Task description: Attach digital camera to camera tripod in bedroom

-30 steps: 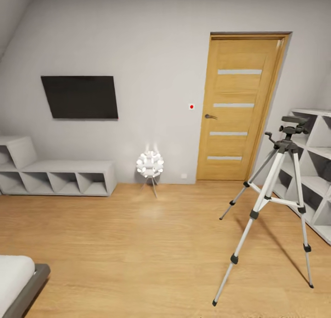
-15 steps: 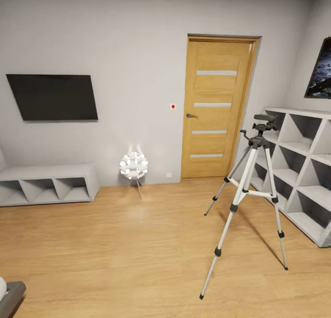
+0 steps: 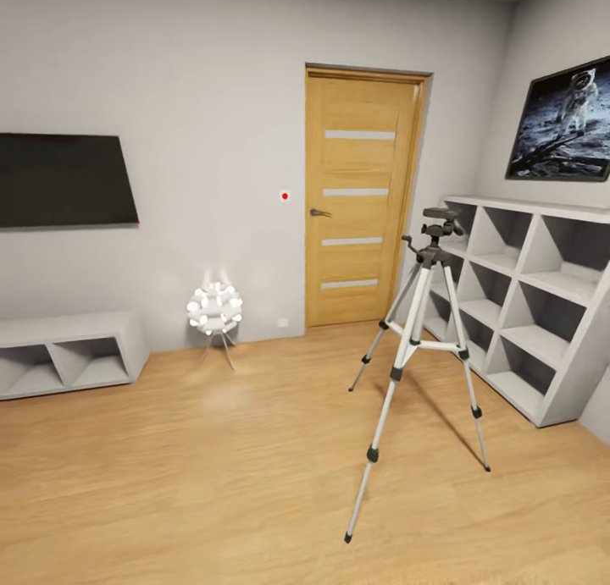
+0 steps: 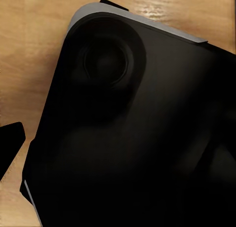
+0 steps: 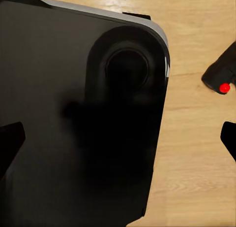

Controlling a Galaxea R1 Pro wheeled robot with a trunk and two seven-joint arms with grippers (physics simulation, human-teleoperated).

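The camera tripod [image 3: 421, 331] stands on the bedroom's plank floor, right of centre, silver legs spread and its black head [image 3: 440, 223] bare. A small black body with a red dot, the digital camera [image 5: 222, 74], shows at the edge of the right wrist view, apart from the fingers; I cannot tell what it rests on. My right gripper [image 5: 120, 143] is open, with a dark fingertip [image 5: 9, 145] at either side and nothing between. My left gripper [image 4: 118, 155] also looks open, with one fingertip [image 4: 10, 143] against the floor.
My black base [image 5: 78, 113] lies under both wrists over wood floor. White cubby shelves [image 3: 542, 314] stand just right of the tripod and a wooden door [image 3: 360, 200] behind it. A glowing ball lamp [image 3: 214, 307], a low shelf [image 3: 68, 356] and a wall screen [image 3: 59, 179] line the back wall.
The head view has swung to the right: tripod, door and lamp slid left in the picture, the bed corner left it, and the moon picture came in. Nothing in the room itself moved.
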